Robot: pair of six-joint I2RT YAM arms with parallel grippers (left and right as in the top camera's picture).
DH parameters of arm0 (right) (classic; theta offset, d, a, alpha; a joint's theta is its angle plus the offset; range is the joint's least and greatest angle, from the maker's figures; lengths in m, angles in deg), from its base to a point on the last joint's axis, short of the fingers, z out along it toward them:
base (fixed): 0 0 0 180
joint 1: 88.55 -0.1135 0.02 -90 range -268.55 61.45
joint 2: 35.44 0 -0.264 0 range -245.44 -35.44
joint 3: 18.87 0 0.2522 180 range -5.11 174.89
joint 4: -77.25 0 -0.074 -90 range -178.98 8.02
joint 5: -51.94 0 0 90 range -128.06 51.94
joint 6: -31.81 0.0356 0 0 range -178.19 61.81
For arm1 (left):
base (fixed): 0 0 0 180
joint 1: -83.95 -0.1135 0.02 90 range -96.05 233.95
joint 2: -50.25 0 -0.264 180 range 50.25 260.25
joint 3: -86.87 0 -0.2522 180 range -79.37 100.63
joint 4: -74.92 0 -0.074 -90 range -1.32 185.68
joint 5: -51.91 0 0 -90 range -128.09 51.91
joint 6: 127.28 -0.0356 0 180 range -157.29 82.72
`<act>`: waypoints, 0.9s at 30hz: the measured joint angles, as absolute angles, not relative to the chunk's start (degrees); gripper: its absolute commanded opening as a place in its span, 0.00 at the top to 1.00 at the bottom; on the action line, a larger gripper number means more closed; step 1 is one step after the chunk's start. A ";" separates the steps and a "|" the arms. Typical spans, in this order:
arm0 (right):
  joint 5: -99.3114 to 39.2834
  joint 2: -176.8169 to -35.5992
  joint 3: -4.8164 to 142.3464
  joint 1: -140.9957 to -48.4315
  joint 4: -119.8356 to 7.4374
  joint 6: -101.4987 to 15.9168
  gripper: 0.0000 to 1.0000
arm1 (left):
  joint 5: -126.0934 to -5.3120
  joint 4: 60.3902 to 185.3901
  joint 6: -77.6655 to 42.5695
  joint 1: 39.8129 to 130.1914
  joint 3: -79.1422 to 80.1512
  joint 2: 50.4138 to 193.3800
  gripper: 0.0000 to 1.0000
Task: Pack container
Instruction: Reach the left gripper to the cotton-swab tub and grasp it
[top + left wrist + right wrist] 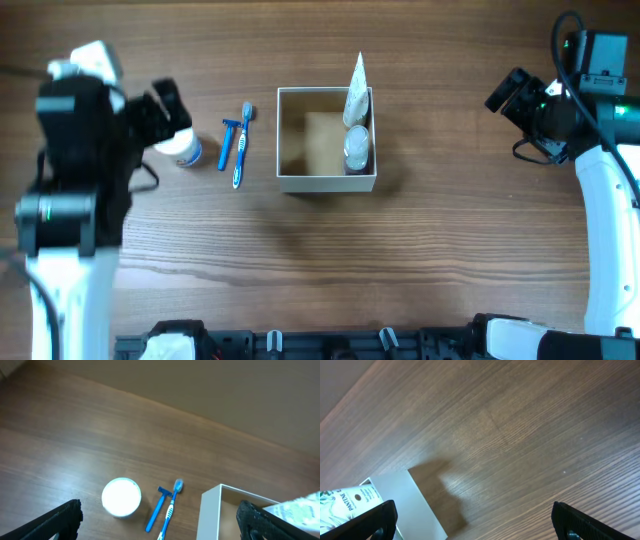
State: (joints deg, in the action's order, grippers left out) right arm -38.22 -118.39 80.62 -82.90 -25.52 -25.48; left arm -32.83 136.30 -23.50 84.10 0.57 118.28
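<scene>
Container at centre of surface, tube and bottle along its right wall | likely light, thin cardboard, walls may flex; pinch a wall near a corner | left end effector wide, empty | right end effector wide, empty

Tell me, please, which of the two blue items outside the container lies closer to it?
The toothbrush, the longer one, nearest the container; the shorter razor lies beyond it, toward the white-lidded jar.

Left of the container lie toothbrush, razor, then jar; a tube rests inside its right wall.
</scene>
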 measured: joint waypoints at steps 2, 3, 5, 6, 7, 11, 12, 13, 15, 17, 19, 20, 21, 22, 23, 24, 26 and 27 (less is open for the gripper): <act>-38.22 -118.39 80.62 -82.92 -25.52 -25.48 0.00 | -32.85 136.28 -23.50 84.10 1.79 121.93 0.00; -38.20 -118.39 80.62 -82.90 -25.52 -25.48 0.00 | -32.85 136.34 -23.50 84.10 1.93 123.57 0.00; -38.20 -118.39 80.62 -82.90 -25.52 -25.50 0.00 | -32.85 136.67 -23.50 84.07 1.93 126.41 0.00; -38.20 -118.39 80.62 -82.90 -25.52 -25.48 0.00 | -32.94 136.76 -23.50 84.01 1.95 128.20 0.00; -38.20 -118.39 80.62 -82.90 -25.54 -25.48 0.00 | -33.03 136.87 -23.50 83.83 1.95 129.84 0.00; -38.11 -118.39 80.62 -82.90 -25.52 -25.48 0.00 | -33.05 138.18 -23.53 82.70 2.08 135.96 0.01; -38.09 -118.39 80.62 -82.90 -25.52 -25.48 0.00 | -33.03 138.44 -23.55 82.24 2.12 138.67 0.00; -38.09 -118.39 80.62 -82.90 -25.54 -25.48 0.00 | -33.03 138.53 -23.66 81.89 2.12 140.60 0.00; -38.07 -118.39 80.62 -82.90 -25.54 -25.50 0.00 | -33.03 138.64 -23.70 81.25 2.14 144.18 0.00; -38.07 -118.39 80.62 -82.90 -25.54 -25.48 0.00 | -33.03 138.64 -23.70 80.42 2.14 147.94 0.00; -38.07 -118.39 80.62 -82.90 -25.52 -25.48 0.00 | -33.03 138.64 -23.70 79.77 2.14 150.43 0.02; -38.07 -118.39 80.62 -82.90 -25.54 -25.50 0.00 | -33.03 138.64 -23.70 79.44 2.14 151.76 0.03; -38.07 -118.39 80.62 -82.90 -25.52 -25.48 0.00 | -33.03 138.62 -23.70 79.13 2.14 153.16 0.04; -38.07 -118.39 80.62 -82.90 -25.52 -25.48 0.00 | -33.00 138.64 -23.70 78.81 2.14 154.58 0.04; -38.07 -118.39 80.62 -82.90 -25.52 -25.48 0.00 | -33.03 138.62 -23.72 78.54 2.14 156.03 0.03; -38.07 -118.39 80.62 -82.92 -25.52 -25.48 0.00 | -33.03 138.55 -23.70 78.28 2.14 157.27 0.03; -38.07 -118.39 80.62 -82.90 -25.54 -25.48 0.00 | -33.03 137.96 -23.72 78.00 2.14 159.09 0.03; -38.07 -118.39 80.62 -82.90 -25.54 -25.50 0.00 | -33.03 137.46 -23.72 77.93 2.14 159.85 0.03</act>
